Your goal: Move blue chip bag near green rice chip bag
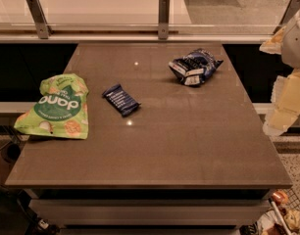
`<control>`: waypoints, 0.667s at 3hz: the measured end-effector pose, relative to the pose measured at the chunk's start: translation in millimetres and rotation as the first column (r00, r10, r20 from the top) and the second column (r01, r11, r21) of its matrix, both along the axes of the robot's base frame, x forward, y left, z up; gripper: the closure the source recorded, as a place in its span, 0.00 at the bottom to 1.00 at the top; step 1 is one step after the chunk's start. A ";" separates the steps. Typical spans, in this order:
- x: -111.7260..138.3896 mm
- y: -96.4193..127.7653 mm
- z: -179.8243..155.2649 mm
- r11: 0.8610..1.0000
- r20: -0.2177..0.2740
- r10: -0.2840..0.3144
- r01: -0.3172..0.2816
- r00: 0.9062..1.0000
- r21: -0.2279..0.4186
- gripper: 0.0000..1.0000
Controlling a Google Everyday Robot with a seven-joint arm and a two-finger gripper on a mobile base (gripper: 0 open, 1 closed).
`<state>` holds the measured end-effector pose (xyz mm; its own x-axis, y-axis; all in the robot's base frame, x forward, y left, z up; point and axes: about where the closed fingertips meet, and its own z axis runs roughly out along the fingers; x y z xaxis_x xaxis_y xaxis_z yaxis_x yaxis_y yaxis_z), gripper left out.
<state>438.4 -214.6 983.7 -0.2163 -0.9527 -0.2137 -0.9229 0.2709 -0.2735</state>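
The crumpled, puffy navy-blue foil chip bag (194, 66) with white lettering lies on the right rear part of the brown table (164, 151), untouched, so the move has not begun. Its long axis runs diagonally, one crimped end pointing right and away, the white-patched end toward the near left. A small flat dark-blue bar wrapper (120, 100) lies between it and the large light-green rice chip bag (59, 106) at the left edge, well apart from it. The pale gripper (283, 102) hangs off the table's right side, near the blue bag; it looks empty, though whether it is spread or closed I cannot tell.
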 end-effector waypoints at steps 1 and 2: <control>0.0 0.0 0.1 1.000 0.000 0.000 0.000 1.000 0.000 0.00; 20.1 -7.2 -3.5 1.000 0.019 -0.031 0.031 0.999 0.001 0.00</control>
<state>458.6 -221.8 980.2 -0.2412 -0.9455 -0.2186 -0.9088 0.2991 -0.2910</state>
